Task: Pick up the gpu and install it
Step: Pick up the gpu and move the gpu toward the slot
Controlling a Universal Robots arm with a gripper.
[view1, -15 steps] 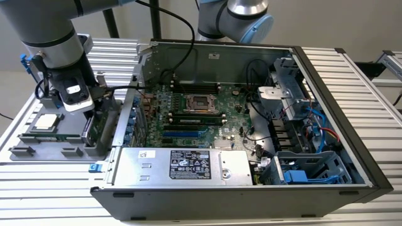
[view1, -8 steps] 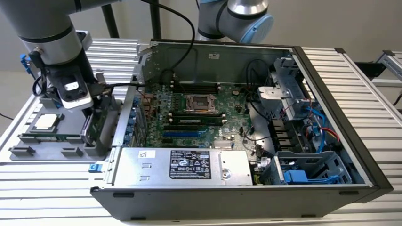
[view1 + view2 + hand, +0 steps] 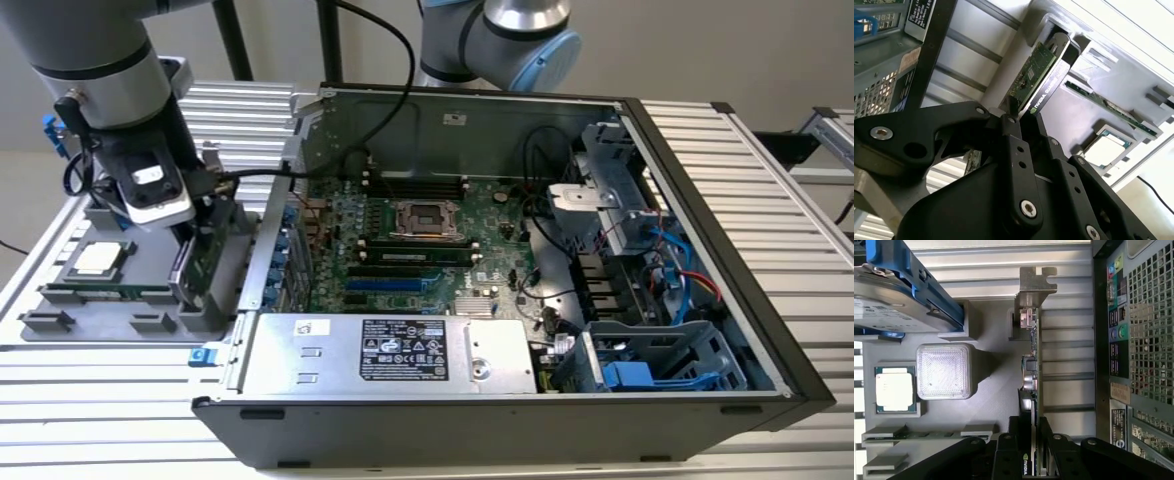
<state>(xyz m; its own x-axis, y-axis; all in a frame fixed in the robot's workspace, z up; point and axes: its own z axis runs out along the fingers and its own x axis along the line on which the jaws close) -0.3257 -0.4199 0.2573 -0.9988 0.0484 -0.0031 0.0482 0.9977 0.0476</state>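
The gpu [image 3: 1031, 370] stands on edge in a slot of the grey fixture tray [image 3: 989, 405], its silver bracket [image 3: 1036, 282] at the far end. Seen in the second wrist view, the gpu [image 3: 1036, 80] has its green board on one face and a black cooler on the other. My gripper [image 3: 1029, 424] straddles the card's middle, with a black finger pressed to each face, and the gripper [image 3: 1023, 119] looks shut on it. In the exterior view my gripper [image 3: 200, 222] hangs over the gpu [image 3: 183, 268] at the tray [image 3: 80, 310], to the left of the open computer case [image 3: 694, 200].
The tray also holds a processor chip [image 3: 894, 390], a white square block [image 3: 944, 371], a memory stick [image 3: 924, 435] and a hard drive with blue rails [image 3: 899, 300]. The case's rear wall [image 3: 1134, 340] stands close beside the card. Inside the case lie the motherboard [image 3: 414, 250] and power supply [image 3: 387, 350].
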